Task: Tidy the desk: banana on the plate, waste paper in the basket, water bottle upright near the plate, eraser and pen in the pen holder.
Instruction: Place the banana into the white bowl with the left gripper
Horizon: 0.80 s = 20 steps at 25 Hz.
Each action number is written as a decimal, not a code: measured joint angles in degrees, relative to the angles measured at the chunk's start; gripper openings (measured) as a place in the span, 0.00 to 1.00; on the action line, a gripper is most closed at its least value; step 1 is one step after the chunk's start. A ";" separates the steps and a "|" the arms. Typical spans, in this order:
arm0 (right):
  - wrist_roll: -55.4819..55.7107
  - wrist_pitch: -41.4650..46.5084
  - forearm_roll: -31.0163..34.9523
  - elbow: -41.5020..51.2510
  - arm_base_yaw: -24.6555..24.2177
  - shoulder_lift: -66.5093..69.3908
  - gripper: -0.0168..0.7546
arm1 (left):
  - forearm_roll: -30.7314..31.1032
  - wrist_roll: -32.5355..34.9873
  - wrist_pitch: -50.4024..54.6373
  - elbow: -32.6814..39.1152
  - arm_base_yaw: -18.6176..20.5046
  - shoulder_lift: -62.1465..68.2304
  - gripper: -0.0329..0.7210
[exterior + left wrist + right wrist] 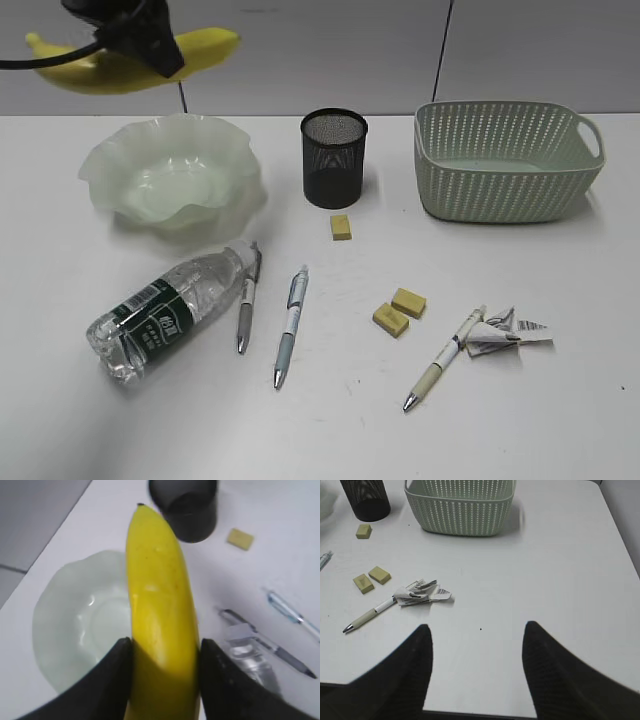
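My left gripper [150,50] is shut on the yellow banana [157,595] and holds it in the air over the pale green plate [110,160], which also shows under the banana in the left wrist view [75,625]. The water bottle [170,310] lies on its side in front of the plate. Three pens [291,325] and three erasers [341,227] lie on the desk. The black pen holder [334,158] stands at the back centre. The waste paper [422,594] lies beside a pen [370,615]. My right gripper [477,635] is open over bare desk [545,580].
The pale green basket [505,165] stands at the back right, with nothing visible in it. Two erasers [400,310] lie close together left of the waste paper [505,335]. The desk's right edge [620,535] runs near the basket.
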 joint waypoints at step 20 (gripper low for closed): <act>0.00 0.00 0.00 0.00 0.00 0.00 0.61 | -7.66 -1.80 -22.32 0.00 8.83 22.09 0.46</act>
